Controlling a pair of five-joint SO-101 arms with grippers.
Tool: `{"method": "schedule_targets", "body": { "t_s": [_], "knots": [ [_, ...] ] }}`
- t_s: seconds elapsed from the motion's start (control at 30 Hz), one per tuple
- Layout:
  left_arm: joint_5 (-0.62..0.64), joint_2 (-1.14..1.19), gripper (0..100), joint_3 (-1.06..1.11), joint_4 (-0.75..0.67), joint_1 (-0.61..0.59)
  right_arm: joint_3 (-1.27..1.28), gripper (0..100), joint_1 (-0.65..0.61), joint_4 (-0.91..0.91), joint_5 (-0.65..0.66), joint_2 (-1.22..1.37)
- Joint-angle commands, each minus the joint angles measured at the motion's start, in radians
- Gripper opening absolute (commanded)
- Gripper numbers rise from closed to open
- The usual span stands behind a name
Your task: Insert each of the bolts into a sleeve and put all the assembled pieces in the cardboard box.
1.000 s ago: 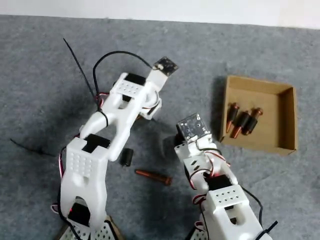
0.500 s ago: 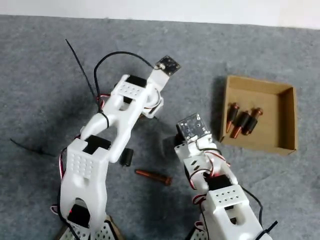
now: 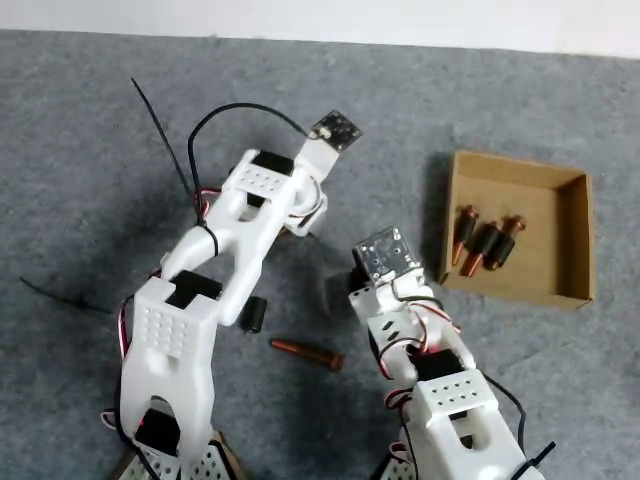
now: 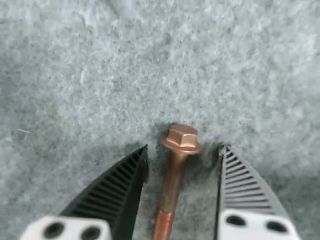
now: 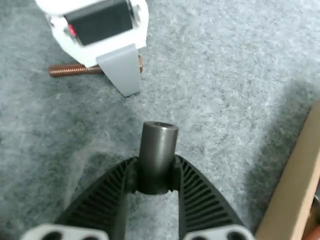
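The left pincer (image 4: 183,149) is seen released, its two black ribbed fingers spread to either side of a copper-coloured, hex-headed metal bolt (image 4: 172,180) that lies flat on the grey felt-like table covering (image 4: 75,60). The bolt's long axis is lined up with the gap between the fingers, head away from the wrist and shaft toward it, and a little space is left on each side. A plain closing across the shaft is judged to be all the coming move calls for.

Lower down, in the high view, a short black cylindrical sleeve (image 3: 255,313) and a second copper-coloured bolt (image 3: 305,352) are found loose between the two arms, near each other but apart.

The right pincer (image 5: 156,162) is clenched on a dark grey tubular metal sleeve (image 5: 158,145), which is gripped at its rear end with the open bore turned toward the left arm. The straddled bolt is seen lying crosswise to that bore, so it would probably have to be turned after lifting.

At the far right, three assembled pieces (image 3: 485,243) are seen lying in the brown cardboard box (image 3: 520,172).
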Motion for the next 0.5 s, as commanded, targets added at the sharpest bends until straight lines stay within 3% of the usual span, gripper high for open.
{"method": "schedule_targets", "body": {
  "t_s": [0.0, 0.1, 0.23, 0.47],
  "knots": [
    [-0.009, 0.013, 21, -0.013, -0.044, 0.001, -0.01, 0.5, 0.015, -0.024, 0.011, -0.018],
    [-0.011, 0.013, 21, -0.013, -0.044, -0.001, -0.01, 0.5, 0.015, -0.024, 0.011, -0.018],
    [-0.123, 0.013, 21, -0.01, -0.044, 0.005, -0.01, 0.5, 0.015, -0.024, 0.011, -0.018],
    [-0.121, 0.013, 21, -0.019, -0.005, 0.005, -0.01, 0.5, 0.015, -0.024, 0.011, -0.018]
  ]
}}
